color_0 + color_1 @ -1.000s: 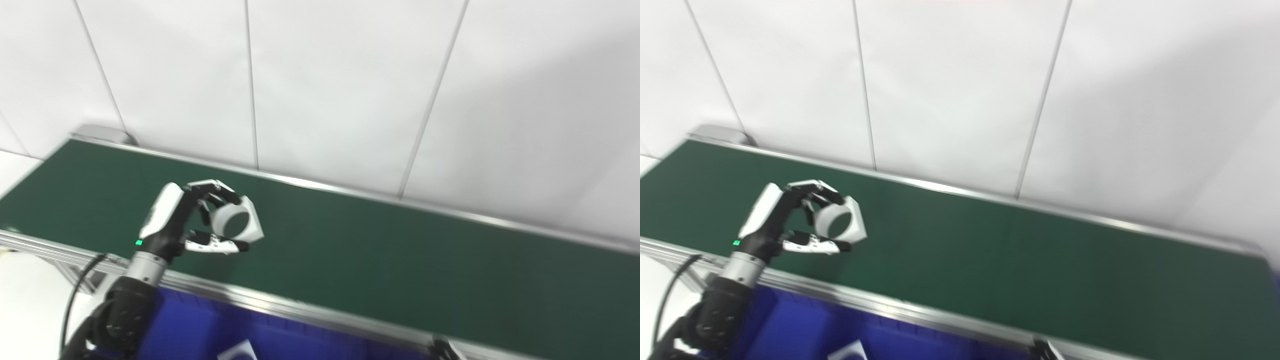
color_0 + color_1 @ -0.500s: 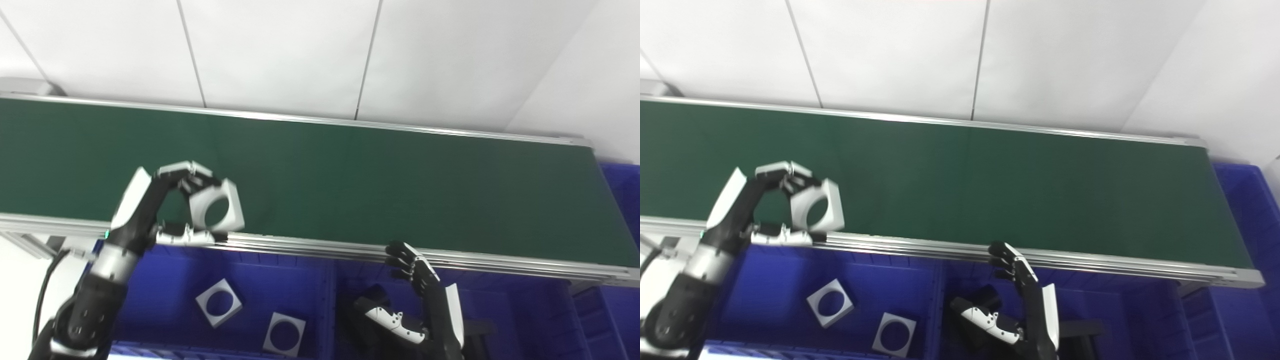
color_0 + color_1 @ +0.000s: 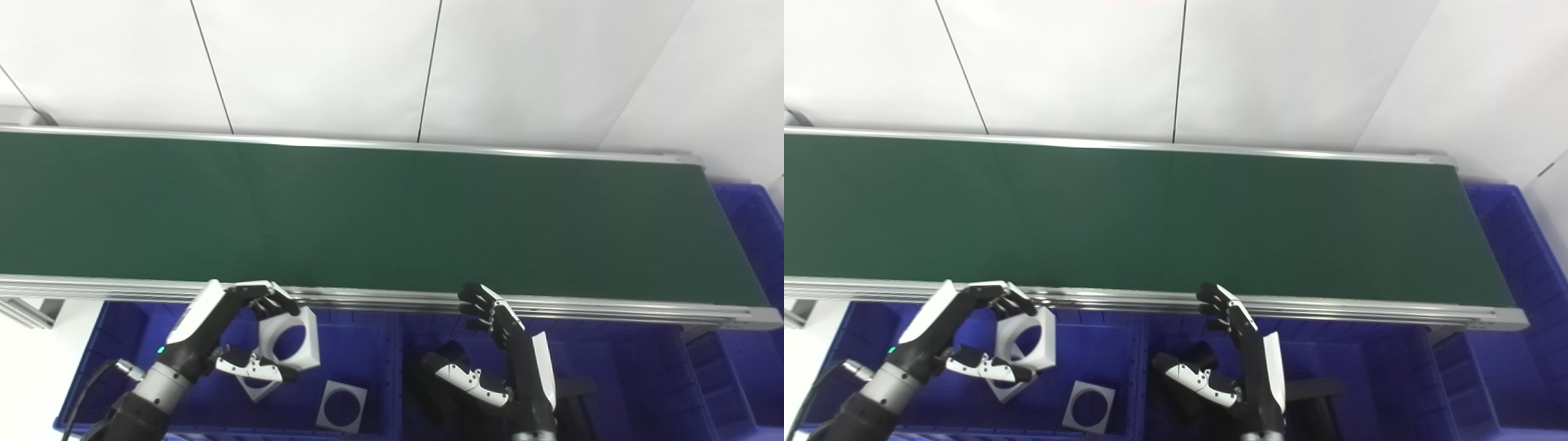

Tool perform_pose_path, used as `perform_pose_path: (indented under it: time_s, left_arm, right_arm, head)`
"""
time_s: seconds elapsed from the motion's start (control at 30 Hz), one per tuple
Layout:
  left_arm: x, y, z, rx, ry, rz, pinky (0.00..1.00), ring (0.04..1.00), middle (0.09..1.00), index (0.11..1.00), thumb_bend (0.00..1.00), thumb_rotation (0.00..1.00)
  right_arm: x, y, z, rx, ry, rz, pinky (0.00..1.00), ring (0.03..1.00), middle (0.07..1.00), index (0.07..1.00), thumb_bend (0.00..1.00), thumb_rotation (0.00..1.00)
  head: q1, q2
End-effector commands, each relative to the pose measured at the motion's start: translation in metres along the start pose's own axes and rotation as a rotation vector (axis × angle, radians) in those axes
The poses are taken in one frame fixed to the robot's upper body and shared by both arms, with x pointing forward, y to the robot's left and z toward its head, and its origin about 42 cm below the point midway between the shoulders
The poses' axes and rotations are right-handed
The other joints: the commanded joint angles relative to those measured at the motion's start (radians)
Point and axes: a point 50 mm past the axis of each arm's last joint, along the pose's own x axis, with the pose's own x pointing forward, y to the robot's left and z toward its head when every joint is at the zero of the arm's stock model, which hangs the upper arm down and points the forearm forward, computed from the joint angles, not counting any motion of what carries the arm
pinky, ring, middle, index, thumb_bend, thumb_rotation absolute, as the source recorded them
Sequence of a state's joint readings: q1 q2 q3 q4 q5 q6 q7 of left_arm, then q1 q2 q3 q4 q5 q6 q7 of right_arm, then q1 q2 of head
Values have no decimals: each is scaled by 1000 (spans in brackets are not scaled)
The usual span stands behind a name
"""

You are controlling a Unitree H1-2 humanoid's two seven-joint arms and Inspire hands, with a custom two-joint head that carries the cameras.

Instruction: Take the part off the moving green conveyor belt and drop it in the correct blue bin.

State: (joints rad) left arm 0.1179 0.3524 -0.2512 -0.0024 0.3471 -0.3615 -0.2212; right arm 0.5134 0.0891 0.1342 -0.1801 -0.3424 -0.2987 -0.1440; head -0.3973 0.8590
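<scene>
A humanoid robot's left hand holds a white square part with a round hole through it, fingers and thumb clamped on its edges, above the left blue bin that sits below the near rail of the green conveyor belt. The part is tilted, its hole facing the camera, and it hangs clear of the belt, just on the near side of the metal rail. Two more white square parts with round holes lie on the floor of the same bin: one flat toward the bin's right side, the other partly hidden behind the left hand's thumb. The right hand is raised, palm turned to the left, over the neighbouring blue bin, its fingers close together and partly curled and holding nothing, fingertips reaching up near the rail. Dark objects lie in that bin behind and beside the right hand, too shadowed to make out. The belt surface carries no part in the stretch shown and runs from the left edge of the frame to its end at the right, where a third blue bin stands just past it. White wall panels with thin dark seams rise behind the conveyor.
</scene>
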Motion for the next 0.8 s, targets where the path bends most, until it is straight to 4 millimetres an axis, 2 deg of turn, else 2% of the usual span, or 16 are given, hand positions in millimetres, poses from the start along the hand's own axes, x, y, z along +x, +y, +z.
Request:
perform_pose_path:
  time_s: [0.0, 0.17, 0.37, 0.47, 0.5, 0.53, 0.6, 0.67, 0.73, 0.77]
  left_arm:
    - [8, 8, 5, 41, -26, -13, 414, 405, 488, 540, 496, 0]
    - [15, -2, 6, 69, 37, -74, 461, 425, 500, 519, 498, 0]
    - [20, -7, 5, 91, 114, -103, 486, 416, 494, 543, 496, 0]
    - [20, -10, 4, 113, 177, -119, 498, 433, 519, 509, 500, 0]
    - [20, -10, 4, 121, 192, -124, 552, 587, 662, 669, 616, 0]
    - [19, -10, 3, 126, 208, -130, 571, 640, 711, 723, 655, 0]
    - [18, -9, 3, 134, 238, -152, 637, 746, 817, 806, 710, 12]
    - [17, -9, 2, 138, 262, -180, 664, 784, 858, 835, 726, 30]
    - [16, -9, 1, 127, 276, -201, 705, 867, 947, 898, 794, 154]
    - [15, -8, 1, 114, 275, -210, 705, 867, 947, 898, 794, 154]
  right_arm:
    - [1, 2, 8, 19, -35, -25, 656, 730, 769, 787, 785, 260]
    - [0, 3, 7, 16, -26, -27, 664, 737, 768, 790, 787, 258]
    - [-1, 3, 7, 17, -25, -28, 660, 737, 771, 789, 790, 267]
    - [-2, 2, 7, 18, -24, -28, 666, 741, 774, 789, 788, 265]
    - [-2, 2, 7, 19, -25, -28, 664, 741, 773, 789, 785, 255]
    - [-2, 2, 8, 19, -23, -29, 664, 741, 772, 789, 784, 251]
    - [-3, 2, 8, 18, -19, -30, 665, 740, 770, 788, 785, 251]
    - [-3, 2, 8, 12, -19, -30, 666, 741, 771, 789, 785, 255]
    - [-2, 2, 7, 5, -23, -30, 653, 732, 771, 790, 788, 273]
    - [-2, 2, 7, 3, -26, -30, 653, 732, 771, 790, 788, 273]
  head:
    - [-2, 0]
    - [-15, -10]
    - [-6, -12]
    - [0, -13]
    - [0, -13]
    - [1, -14]
    - [1, -16]
    - [2, -17]
    - [2, -17]
    - [-2, -22]
